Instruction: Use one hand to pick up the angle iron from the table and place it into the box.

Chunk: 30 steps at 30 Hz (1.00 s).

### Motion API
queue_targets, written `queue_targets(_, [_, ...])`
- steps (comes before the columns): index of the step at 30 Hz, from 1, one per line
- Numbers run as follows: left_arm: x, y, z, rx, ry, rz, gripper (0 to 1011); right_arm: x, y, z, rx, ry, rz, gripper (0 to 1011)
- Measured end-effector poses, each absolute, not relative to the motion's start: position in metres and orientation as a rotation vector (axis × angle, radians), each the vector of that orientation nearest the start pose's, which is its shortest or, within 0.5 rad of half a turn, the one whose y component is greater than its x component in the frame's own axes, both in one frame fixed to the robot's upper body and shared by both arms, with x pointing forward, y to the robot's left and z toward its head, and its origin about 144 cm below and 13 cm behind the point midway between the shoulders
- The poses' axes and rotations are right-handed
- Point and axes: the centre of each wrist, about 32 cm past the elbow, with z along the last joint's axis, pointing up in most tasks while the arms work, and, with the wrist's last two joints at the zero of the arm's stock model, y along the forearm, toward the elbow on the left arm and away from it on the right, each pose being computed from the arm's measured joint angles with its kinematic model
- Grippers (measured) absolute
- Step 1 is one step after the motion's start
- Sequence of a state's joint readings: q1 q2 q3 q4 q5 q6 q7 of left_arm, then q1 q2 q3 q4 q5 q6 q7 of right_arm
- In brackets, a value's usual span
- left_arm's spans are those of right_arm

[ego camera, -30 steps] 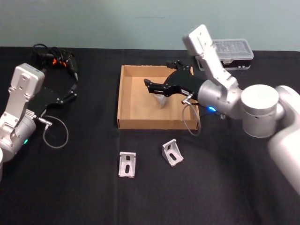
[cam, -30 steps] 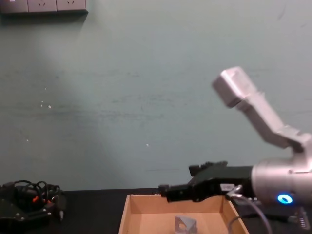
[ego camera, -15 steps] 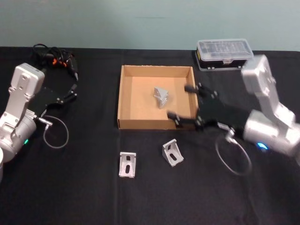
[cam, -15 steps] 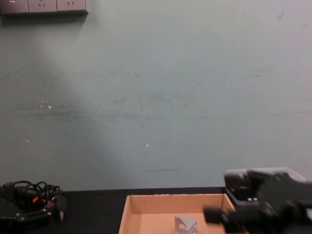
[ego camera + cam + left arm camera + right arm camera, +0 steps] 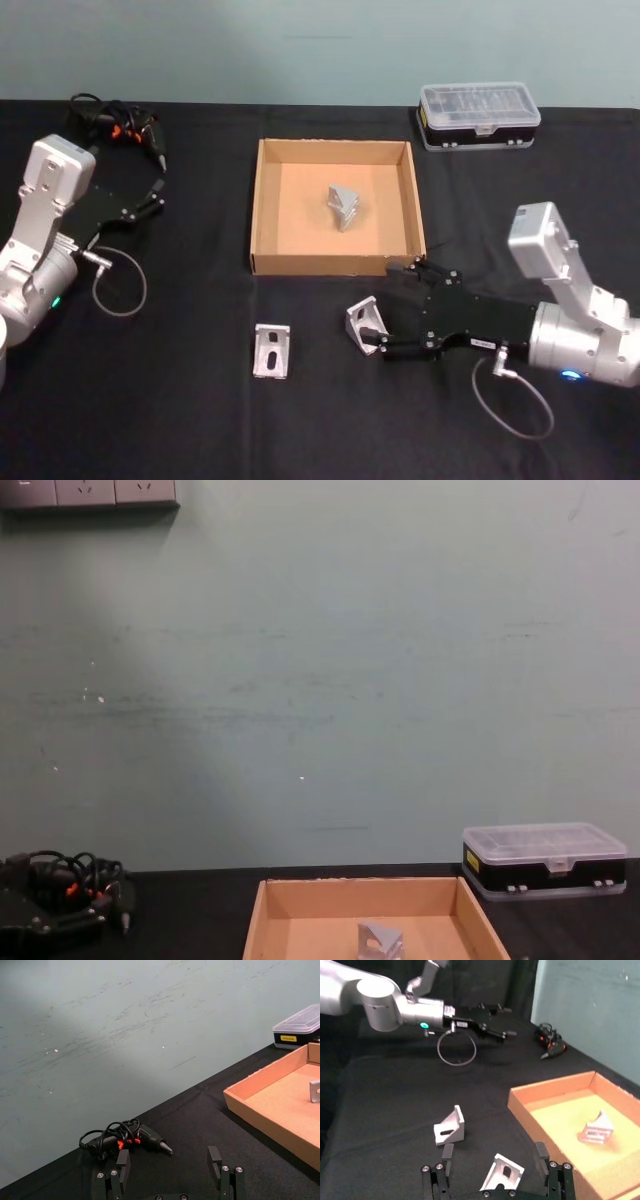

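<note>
1. Nearest the robot, a second angle iron point(image 5: 271, 350) lies flat on the table point(image 5: 150, 400) with its slotted face up. It is apart from everything, off to the left of the working arm.
2. Just beyond it, the right gripper point(image 5: 388, 308) is low over the table and points toward the robot's left. Its jaws are spread wide and hold nothing. One finger is on the near side; the other is on the far side, close to the box's front wall.
3. The target angle iron point(image 5: 367, 325) stands tilted on the table at the mouth of those jaws, closer to the near finger. In the right wrist view it sits between the two fingers point(image 5: 540, 1154); contact with either can't be made out.
4. Judgement: the piece lies straight ahead of the right gripper, already within the gap, so a short advance and a squeeze should take it. It sits diagonally to the fingers, so a pad may catch a corner and twist it. The right arm is far nearer than the left.
5. The box point(image 5: 262, 200) is next beyond, with a third angle iron point(image 5: 343, 207) resting mid-floor. Delivery needs only a short lift over the front wall.
6. The left gripper point(image 5: 155, 197) is parked well to the left, jaws apart and empty.
7. Farthest back, an organiser case point(image 5: 480, 115) sits past the box's far right corner, and a corded tool point(image 5: 115, 125) lies at far left.
</note>
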<state>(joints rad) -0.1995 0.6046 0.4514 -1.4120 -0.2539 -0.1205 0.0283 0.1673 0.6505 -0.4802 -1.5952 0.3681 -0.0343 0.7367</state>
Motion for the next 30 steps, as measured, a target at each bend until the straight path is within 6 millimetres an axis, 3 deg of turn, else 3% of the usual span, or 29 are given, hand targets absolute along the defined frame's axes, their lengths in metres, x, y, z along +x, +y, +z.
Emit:
queue_targets(20, [0.489,0.310,1.140,0.304,-0.285,1.248,1011,0.477,-0.237,1.160,-0.425,-0.019,-0.534,1000])
queue_targets(30, [0.489,0.310,1.140,0.304,-0.285,1.248,1011,0.487,-0.224,1.156,-0.459,0.014,-0.598,1002])
